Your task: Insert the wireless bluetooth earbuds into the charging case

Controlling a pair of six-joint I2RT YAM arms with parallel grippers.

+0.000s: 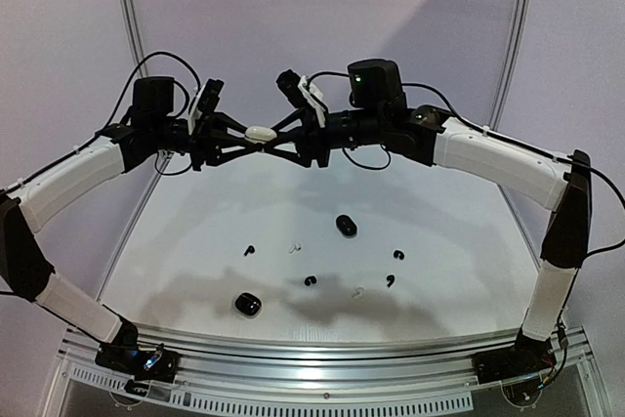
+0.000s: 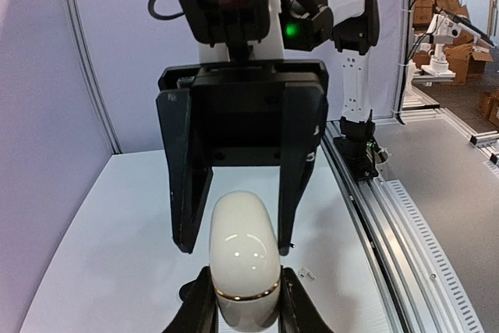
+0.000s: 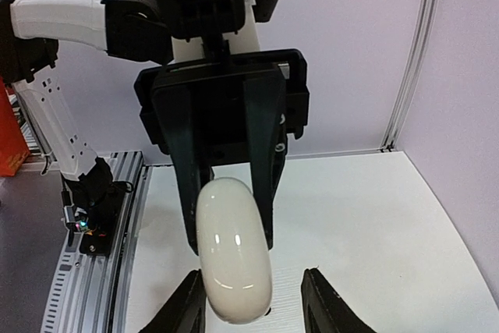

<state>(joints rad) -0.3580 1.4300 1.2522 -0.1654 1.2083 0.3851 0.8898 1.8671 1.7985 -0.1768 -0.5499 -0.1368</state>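
Observation:
High above the table, a white oval charging case [image 1: 260,133] with a thin gold seam [image 2: 243,295] hangs closed between the two arms. My left gripper [image 2: 248,306] is shut on its near end, a finger pressed on each side. My right gripper [image 3: 253,306] faces it, open and straddling the case's [image 3: 232,259] other end. One right finger [image 3: 187,306] sits against the case; the other stands well apart. Several tiny earbuds lie on the table below: black hooks [image 1: 249,250] [image 1: 311,281] [image 1: 397,255] and white ones [image 1: 294,247] [image 1: 358,292].
Two black oval cases lie on the white table [image 1: 459,271], one near the middle [image 1: 346,226] and one at the front left [image 1: 247,305]. A metal rail [image 1: 322,354] runs along the near edge. Pale walls enclose the back and sides.

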